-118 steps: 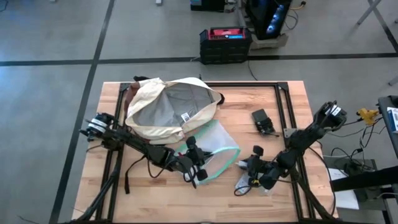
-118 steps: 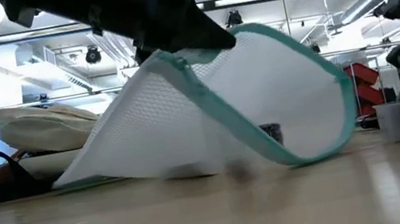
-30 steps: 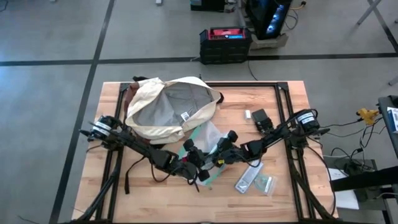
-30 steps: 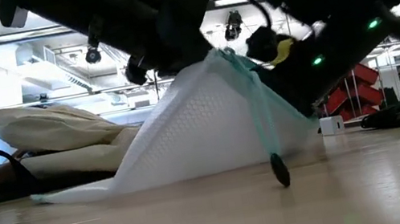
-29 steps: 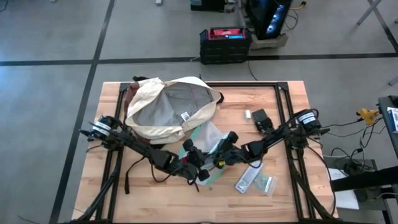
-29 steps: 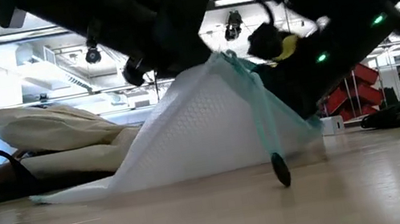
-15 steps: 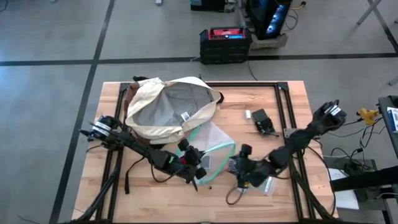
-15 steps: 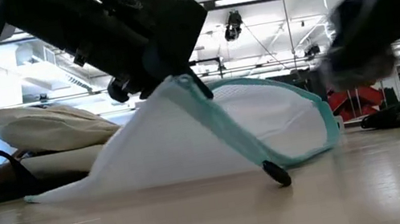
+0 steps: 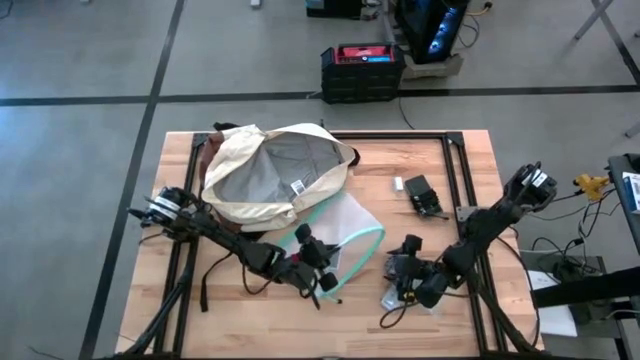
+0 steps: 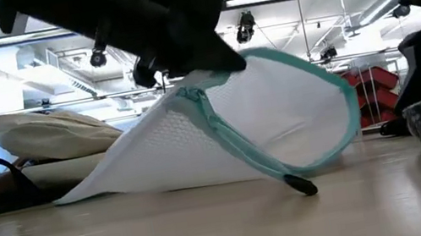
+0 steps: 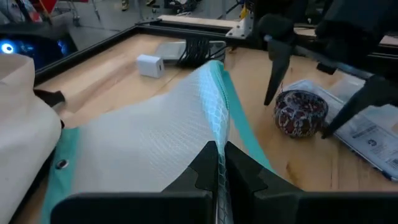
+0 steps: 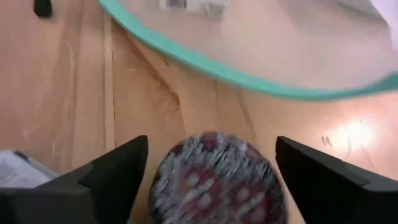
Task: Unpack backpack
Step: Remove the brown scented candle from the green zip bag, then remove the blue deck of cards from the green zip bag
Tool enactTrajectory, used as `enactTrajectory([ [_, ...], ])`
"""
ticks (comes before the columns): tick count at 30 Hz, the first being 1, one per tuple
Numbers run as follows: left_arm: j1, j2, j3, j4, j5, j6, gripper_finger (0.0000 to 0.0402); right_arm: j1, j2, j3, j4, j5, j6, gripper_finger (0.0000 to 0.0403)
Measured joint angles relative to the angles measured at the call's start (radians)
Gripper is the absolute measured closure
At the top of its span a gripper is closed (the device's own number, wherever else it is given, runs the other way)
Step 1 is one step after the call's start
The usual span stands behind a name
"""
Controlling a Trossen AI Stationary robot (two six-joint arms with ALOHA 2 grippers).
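Left claw point(image 11: 219, 163) is pressed together, pinching the teal-edged mesh pouch point(image 9: 345, 238) by its rim and holding it up off the table point(image 9: 240, 310), near-centre. Right claw point(image 12: 211, 177) is spread wide w/ a small round red-patterned thing point(image 11: 301, 112) sitting on the wood between its fingers, right of the pouch, beside some flat clear packets point(image 9: 395, 295). Backpack point(image 9: 265, 175) lies open at the far left, grey lining showing. Risks, as I read it: the round thing looks like it could roll if a finger clips it on the way up, maybe off toward the near edge. Pouch's open mouth hangs sideways, so anything left inside could spill out. Both arms are close, so a collision is possible if either swings inward.
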Motion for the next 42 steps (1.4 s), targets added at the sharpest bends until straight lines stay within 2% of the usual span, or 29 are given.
enactTrajectory([
  [5, 0.004, 0.000, 0.000, 0.000, 0.000, -0.002, 0.0402, 0.000, -0.011, 0.047, 0.046, 0.039, -0.109, 0.0052],
  [8, 0.008, 0.000, 0.000, 0.013, -0.001, -0.007, 0.0402, -0.019, 0.011, 0.056, 0.236, 0.059, -0.201, 0.0051],
  [12, 0.011, 0.000, 0.000, 0.078, -0.001, -0.004, 0.0402, -0.076, 0.110, 0.058, 0.493, 0.041, -0.330, 0.0050],
  [15, 0.011, 0.001, 0.000, 0.124, 0.006, 0.031, 0.0402, -0.140, 0.213, 0.069, 0.632, -0.002, -0.395, 0.0049],
  [18, 0.009, 0.001, 0.001, 0.187, 0.072, 0.084, 0.0402, -0.216, 0.303, 0.094, 0.742, -0.093, -0.433, 0.0049],
  [20, 0.009, 0.001, 0.001, 0.201, 0.109, 0.104, 0.0402, -0.267, 0.347, 0.116, 0.765, -0.160, -0.436, 0.0049],
  [25, 0.009, 0.001, 0.001, 0.199, 0.116, 0.114, 0.0402, -0.361, 0.433, 0.160, 0.751, -0.242, -0.419, 0.0049],
  [35, 0.008, 0.001, -0.001, 0.193, 0.117, 0.120, 0.0402, -0.393, 0.501, 0.168, 0.742, -0.265, -0.362, 0.0049],
  [37, 0.008, 0.001, -0.001, 0.191, 0.116, 0.120, 0.0402, -0.393, 0.501, 0.169, 0.726, -0.265, -0.354, 0.0063],
  [40, 0.011, 0.001, -0.001, 0.150, 0.102, 0.107, 0.0402, -0.392, 0.492, 0.168, 0.694, -0.259, -0.340, 0.0112],
  [42, 0.013, 0.001, -0.001, 0.099, 0.071, 0.085, 0.0402, -0.384, 0.480, 0.166, 0.688, -0.258, -0.339, 0.0114],
])
